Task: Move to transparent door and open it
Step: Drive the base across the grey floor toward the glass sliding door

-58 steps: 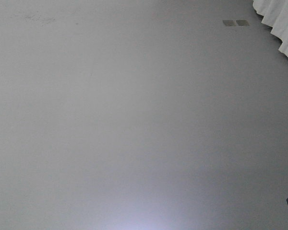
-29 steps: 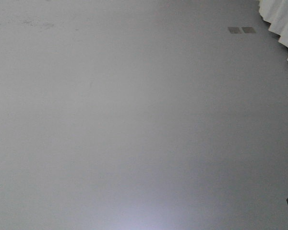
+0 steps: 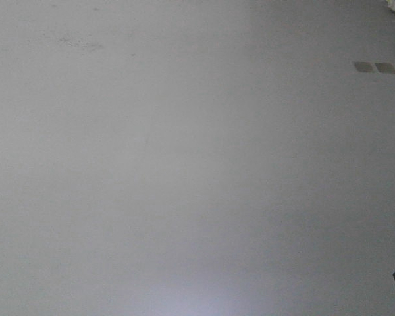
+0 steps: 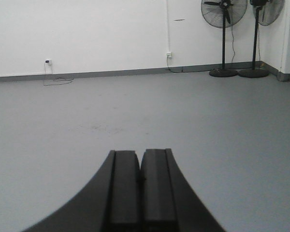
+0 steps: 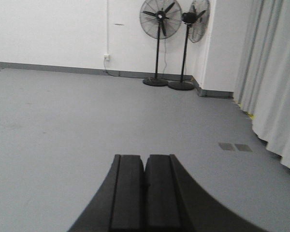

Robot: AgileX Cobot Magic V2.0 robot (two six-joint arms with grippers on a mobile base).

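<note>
The transparent door is out of view in every frame. In the left wrist view my left gripper (image 4: 140,153) is shut, its two black fingers pressed together with nothing between them, pointing across bare grey floor toward a white wall. My right gripper (image 5: 145,157) is likewise shut and holds nothing, aimed over the floor toward the room's far corner. The front view shows mostly grey floor (image 3: 184,171).
Two black pedestal fans (image 5: 159,43) stand at the far corner against the white wall, also the fans (image 4: 224,38). A pale curtain (image 5: 275,82) hangs along the right side. Two small dark floor patches (image 3: 374,67) lie near the curtain. A wall socket with a cable (image 4: 48,62) sits at far left.
In the front view the two floor patches slid down and right, and the curtain has nearly left the top right corner; the base is moving over the floor.
</note>
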